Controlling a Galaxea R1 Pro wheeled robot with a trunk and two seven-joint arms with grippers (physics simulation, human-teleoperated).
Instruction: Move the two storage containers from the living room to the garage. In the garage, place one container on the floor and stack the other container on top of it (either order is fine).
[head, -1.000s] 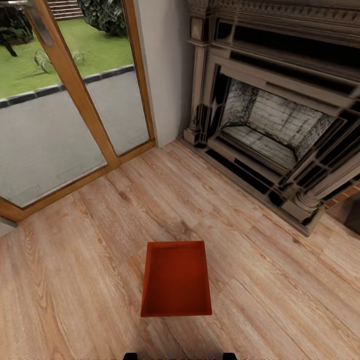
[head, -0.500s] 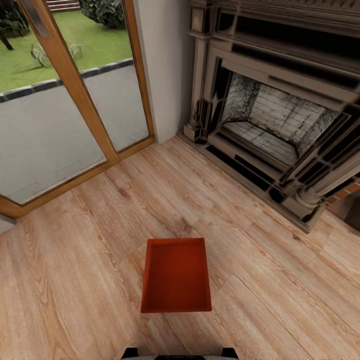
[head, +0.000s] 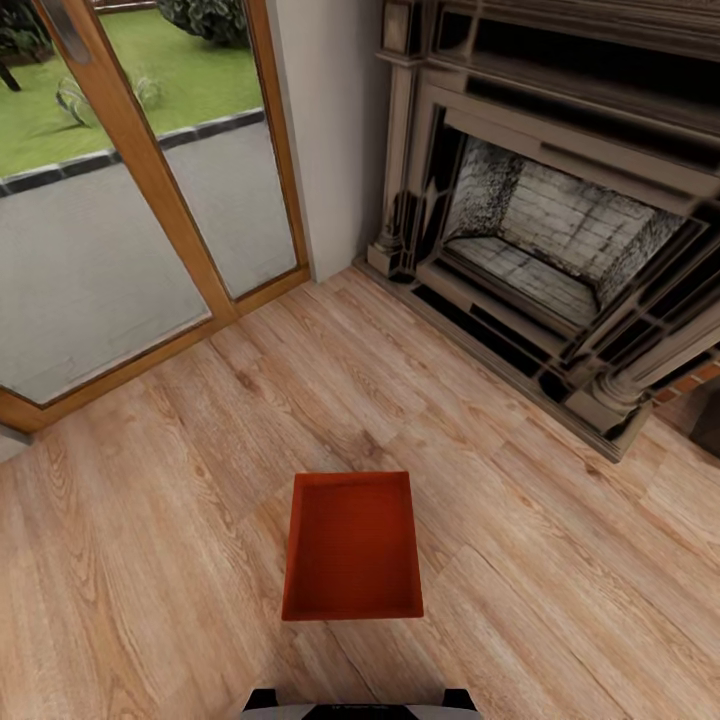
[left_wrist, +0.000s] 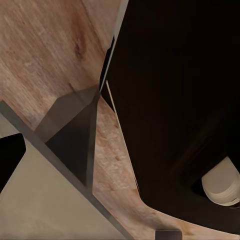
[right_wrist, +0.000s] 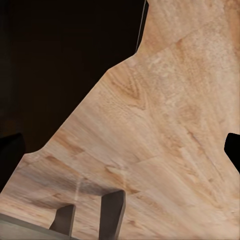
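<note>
One orange-red storage container (head: 351, 545) sits open and empty on the light wood plank floor (head: 150, 560) of the living room, straight ahead of my base (head: 360, 704). Nothing touches it. In the right wrist view my right gripper (right_wrist: 125, 155) hangs over bare planks; its two dark fingertips (right_wrist: 10, 157) stand far apart at the picture's edges, open and empty. In the left wrist view my left gripper (left_wrist: 120, 160) shows one dark fingertip (left_wrist: 11, 159) at the edge, set wide, with nothing held. The other fingertip is lost against my dark body.
A large stone fireplace (head: 560, 250) with a raised hearth fills the back right. Wood-framed glass doors (head: 130, 190) close off the back left, with a white wall section (head: 325, 130) between them. Open plank floor lies left and right of the container.
The whole head view has shifted a little: the container sits slightly higher in the picture and more of my base shows at the bottom. The container itself has not moved.
</note>
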